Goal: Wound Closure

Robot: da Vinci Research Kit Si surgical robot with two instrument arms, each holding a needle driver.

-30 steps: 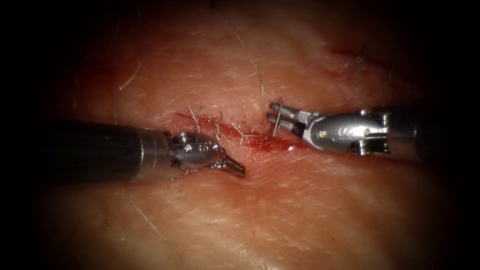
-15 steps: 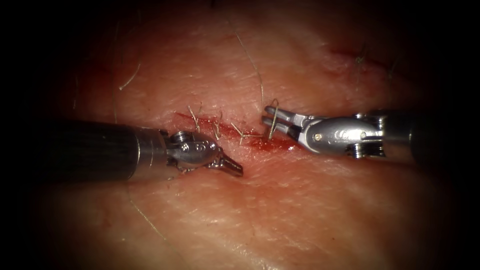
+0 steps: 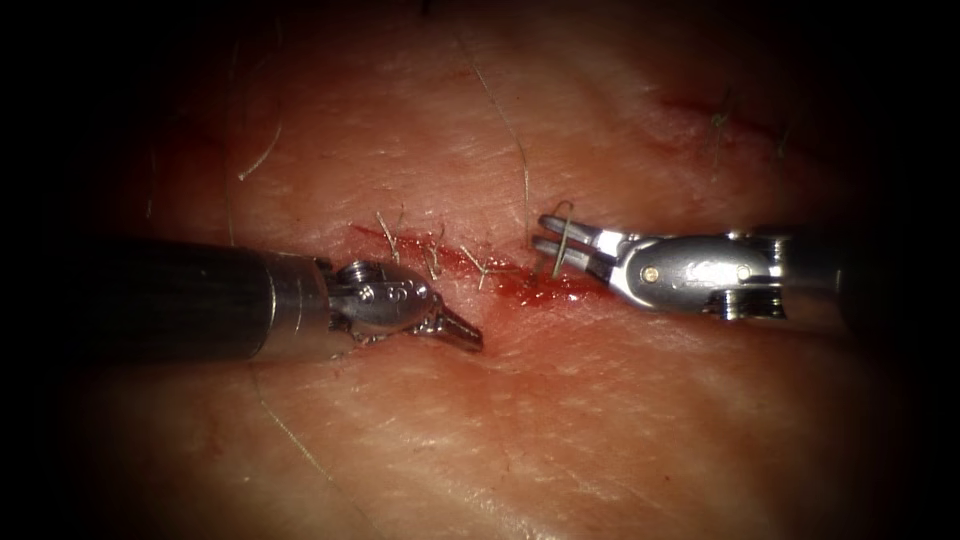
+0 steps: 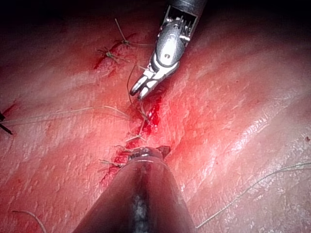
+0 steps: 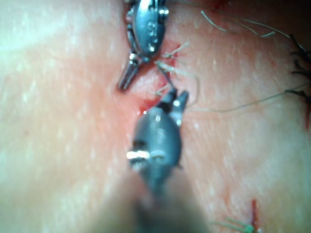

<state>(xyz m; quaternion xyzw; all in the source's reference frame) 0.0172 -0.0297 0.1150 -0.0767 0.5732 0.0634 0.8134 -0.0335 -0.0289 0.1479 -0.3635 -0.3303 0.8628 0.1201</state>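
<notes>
Two pincers flank the cut [image 3: 470, 262] in the tissue [image 3: 560, 420]: right pincer [image 3: 548, 236] parted around the thread [image 3: 562, 240] at the cut's right end, left pincer [image 3: 468, 336] clenched, empty, just below. Trimming seems next; needle unseen.

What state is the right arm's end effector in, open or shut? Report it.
Open: the right arm's silver two-pronged end effector shows two prongs spread apart, with the thin pale thread crossing the gap between them.
</notes>
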